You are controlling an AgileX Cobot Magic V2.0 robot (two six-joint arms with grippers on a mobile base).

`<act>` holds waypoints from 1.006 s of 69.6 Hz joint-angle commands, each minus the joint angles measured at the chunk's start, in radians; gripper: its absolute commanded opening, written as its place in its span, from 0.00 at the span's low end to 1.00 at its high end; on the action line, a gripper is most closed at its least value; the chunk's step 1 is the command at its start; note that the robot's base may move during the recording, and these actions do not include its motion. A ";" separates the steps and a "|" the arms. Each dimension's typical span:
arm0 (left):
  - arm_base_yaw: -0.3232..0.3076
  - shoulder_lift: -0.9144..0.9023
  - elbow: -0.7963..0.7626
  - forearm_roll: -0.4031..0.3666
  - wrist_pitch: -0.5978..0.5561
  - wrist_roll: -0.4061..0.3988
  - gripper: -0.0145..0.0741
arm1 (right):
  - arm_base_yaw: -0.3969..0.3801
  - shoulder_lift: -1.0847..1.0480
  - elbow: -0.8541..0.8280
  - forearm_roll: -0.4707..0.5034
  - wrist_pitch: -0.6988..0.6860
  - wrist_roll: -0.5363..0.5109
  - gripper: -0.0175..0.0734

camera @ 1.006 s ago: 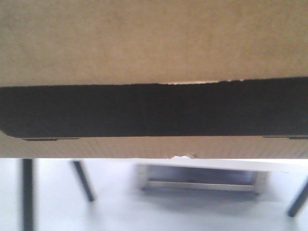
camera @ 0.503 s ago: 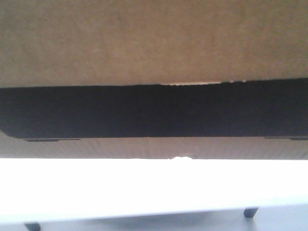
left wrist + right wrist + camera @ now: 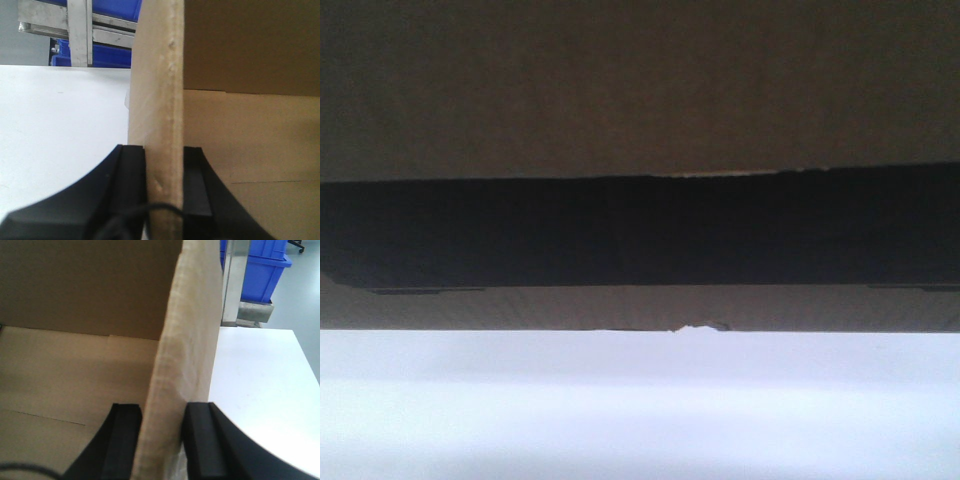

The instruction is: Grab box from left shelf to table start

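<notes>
squarely ahead, the box [image 3: 640, 90] lies broadside across the front view, its long axis running left to right and both ends cut off by the sides of the frame. a black printed band [image 3: 640, 230] runs level along that face, with plain brown board above and below it, and a small nick [image 3: 700, 327] marks the lower edge near centre. under that edge the white bench [image 3: 640, 410] fills the bottom third of the frame. whether the box's base touches the bench cannot be told.

in the left wrist view the left end effector [image 3: 164, 150] is clenched on one end wall [image 3: 160, 75] of the box, with one black finger [image 3: 127, 185] outside the wall and the other inside. the wall's cut edge runs straight up mid-frame, and the box's open inside lies to its right. left of the wall the bench spreads up to the shelf [image 3: 80, 30] at upper left, which shows a steel rail and upright in front of blue bins [image 3: 115, 7].

the right wrist view is the mirror of this. the right end effector [image 3: 162, 407] is clamped on the opposite end wall [image 3: 195, 315], with the box's inside at left. the bench lies open at right, out to its far and right edges. grey floor [image 3: 302, 295] shows beyond those edges, and a steel upright and a blue bin stand at the top.
</notes>
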 commanded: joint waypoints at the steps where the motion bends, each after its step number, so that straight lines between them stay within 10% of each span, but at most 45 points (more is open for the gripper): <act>1: -0.014 -0.008 -0.044 -0.095 -0.205 -0.029 0.06 | -0.001 0.013 -0.034 0.033 -0.151 0.007 0.25; 70: -0.014 -0.008 -0.044 -0.095 -0.205 -0.029 0.05 | -0.001 0.013 -0.034 0.033 -0.151 0.007 0.25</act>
